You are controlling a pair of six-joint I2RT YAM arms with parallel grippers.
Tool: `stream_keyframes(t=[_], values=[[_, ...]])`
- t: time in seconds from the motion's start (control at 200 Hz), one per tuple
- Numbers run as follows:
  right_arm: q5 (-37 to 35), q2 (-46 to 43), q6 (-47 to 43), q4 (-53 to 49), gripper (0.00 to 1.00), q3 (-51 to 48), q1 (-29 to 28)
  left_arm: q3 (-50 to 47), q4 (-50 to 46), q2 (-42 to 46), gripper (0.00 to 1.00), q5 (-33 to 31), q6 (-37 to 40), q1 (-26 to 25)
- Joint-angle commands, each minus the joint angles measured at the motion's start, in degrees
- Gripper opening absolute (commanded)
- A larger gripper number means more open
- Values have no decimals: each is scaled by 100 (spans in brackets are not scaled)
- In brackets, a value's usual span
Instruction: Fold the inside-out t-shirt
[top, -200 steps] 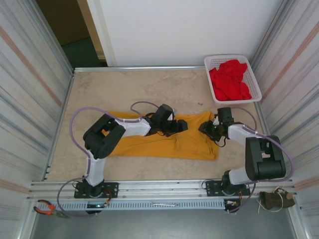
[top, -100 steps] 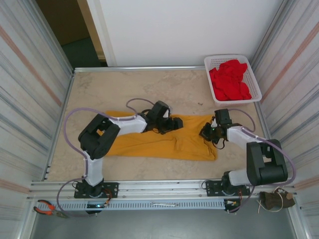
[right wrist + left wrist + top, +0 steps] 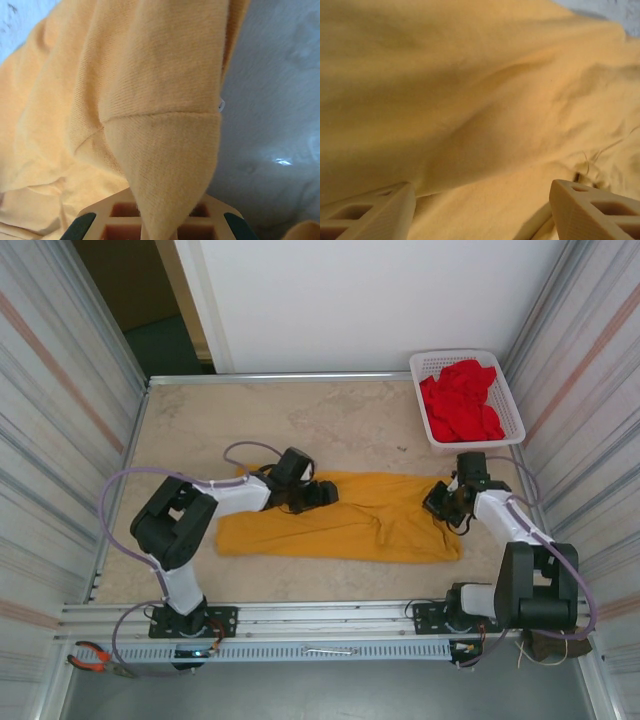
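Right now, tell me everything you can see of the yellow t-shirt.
The mustard-yellow t-shirt, which looks like soft knit cloth, lies as a long wrinkled band across the table, running left to right. Its right end is gathered into a folded point and pinched in the shut right fingers. A small white tag peeks out at that fold's edge. The open left fingers straddle the cloth near its far edge; whether they touch it is unclear.

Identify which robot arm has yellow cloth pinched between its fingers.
The right arm's fingers, shut on a fold at the edge of the mustard-yellow soft cloth t-shirt. The left arm's fingers stand open over the shirt, gripping nothing.
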State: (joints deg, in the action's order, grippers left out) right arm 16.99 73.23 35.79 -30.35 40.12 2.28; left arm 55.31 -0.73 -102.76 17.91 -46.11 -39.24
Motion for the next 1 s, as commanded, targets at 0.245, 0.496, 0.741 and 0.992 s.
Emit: stream_keyframes(t=[0.245,0.496,0.741,0.992], values=[[-613,-222,-213,-1260,0,1077,-555,848,-1360,715,73,-258,327,225],[-1767,-69,515,-1854,0,1637,-1990,638,-2192,1481,74,-166,807,1198],[-2883,550,1582,-2572,0,2695,-3594,174,-2362,2062,74,359,1286,2498],[-3748,1921,2780,-3246,0,4297,-5121,-31,-2283,2275,74,1124,1508,3555]])
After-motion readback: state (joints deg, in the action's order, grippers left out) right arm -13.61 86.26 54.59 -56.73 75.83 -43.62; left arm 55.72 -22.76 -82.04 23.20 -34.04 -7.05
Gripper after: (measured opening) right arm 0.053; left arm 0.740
